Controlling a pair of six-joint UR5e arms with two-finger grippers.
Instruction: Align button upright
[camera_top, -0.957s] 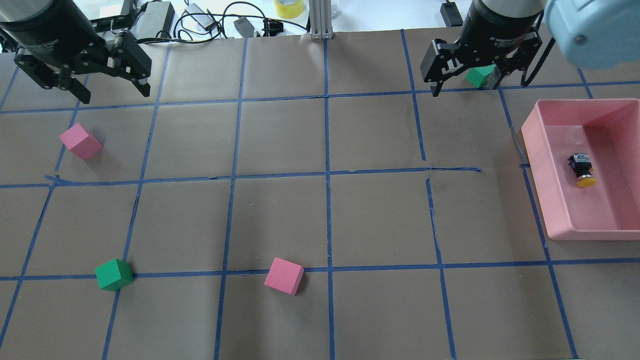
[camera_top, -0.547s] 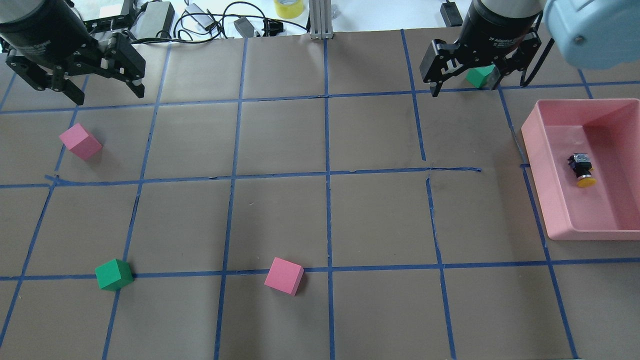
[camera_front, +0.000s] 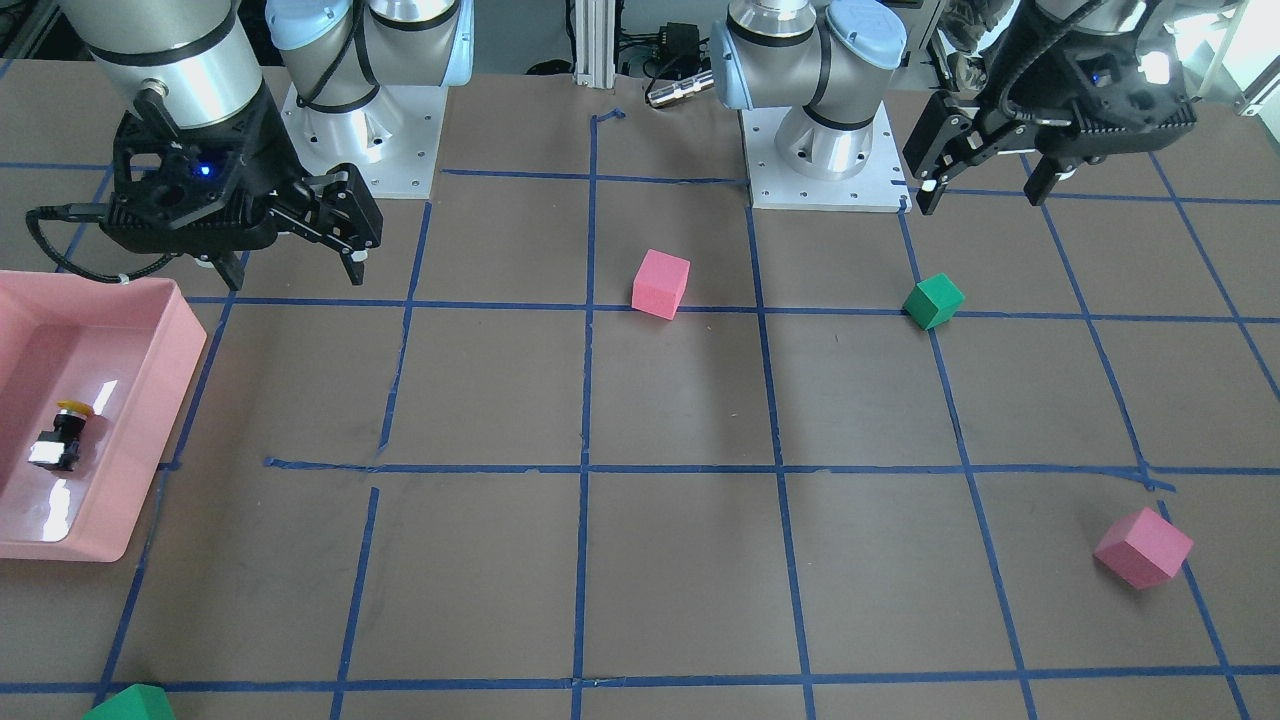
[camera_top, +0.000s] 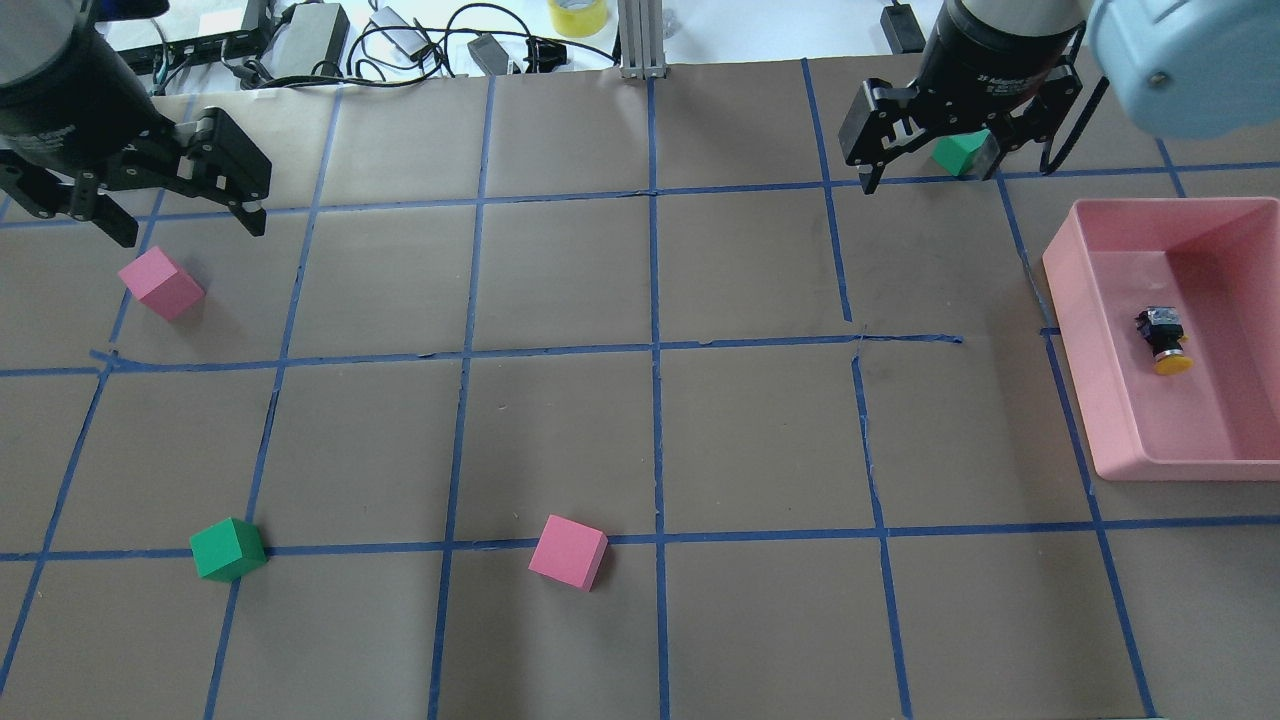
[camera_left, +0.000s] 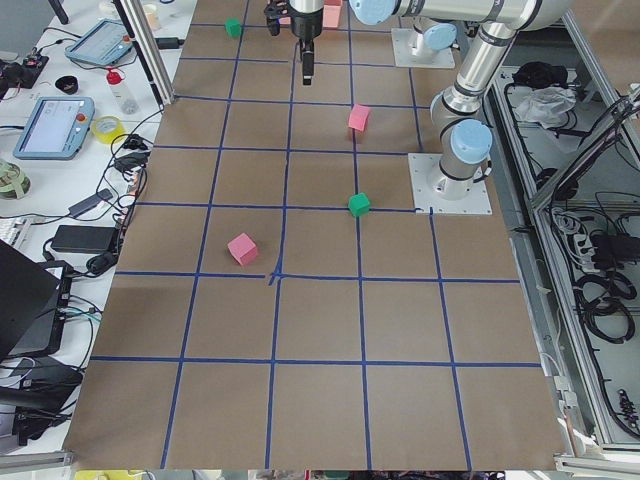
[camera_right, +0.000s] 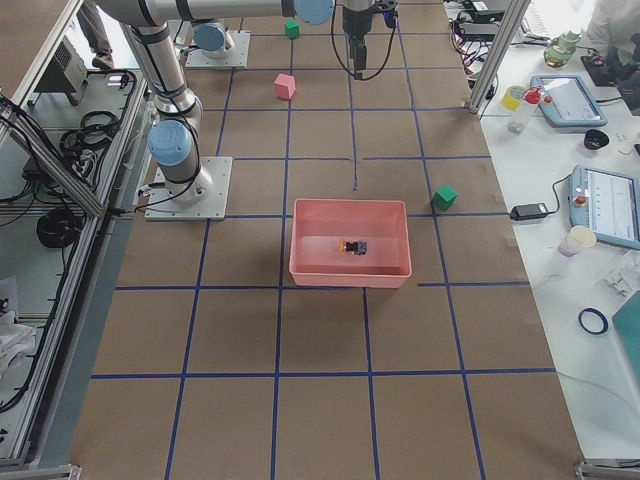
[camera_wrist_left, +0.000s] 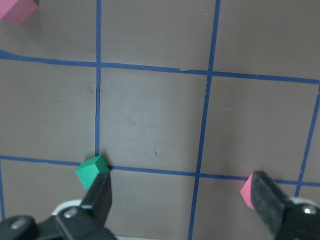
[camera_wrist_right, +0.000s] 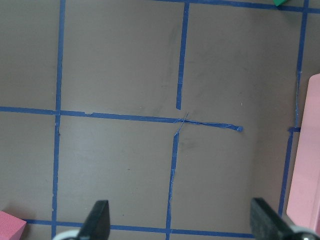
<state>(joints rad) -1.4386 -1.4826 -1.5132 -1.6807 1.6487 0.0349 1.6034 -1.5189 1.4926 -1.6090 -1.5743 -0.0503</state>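
Both sets of jaws are standing spread wide, carrying nothing. The right gripper (camera_front: 290, 268) is hanging high beside the pink bin (camera_top: 1062, 262); the left gripper (camera_top: 188, 230) is hovering above open table between foam cubes at the table's other end.

The button (camera_top: 1163, 340) is lying on its side on the bin floor, yellow cap pointing back toward the robot's base, clear of every wall.

You are working the approach, I judge; nothing is gripped yet. Take the right arm, being nearer. Turn the wrist so the fingers are closing across the black block or neck (not the round cap, which would likely slip out), then tip it cap-up and set it flat. Mind the bin wall going in.

The green cube (camera_top: 958, 152) showing between the right fingers in the overhead view is sitting on the table below, not held. The right wrist camera is catching only the bin's edge. The button's contacts are too small to read.
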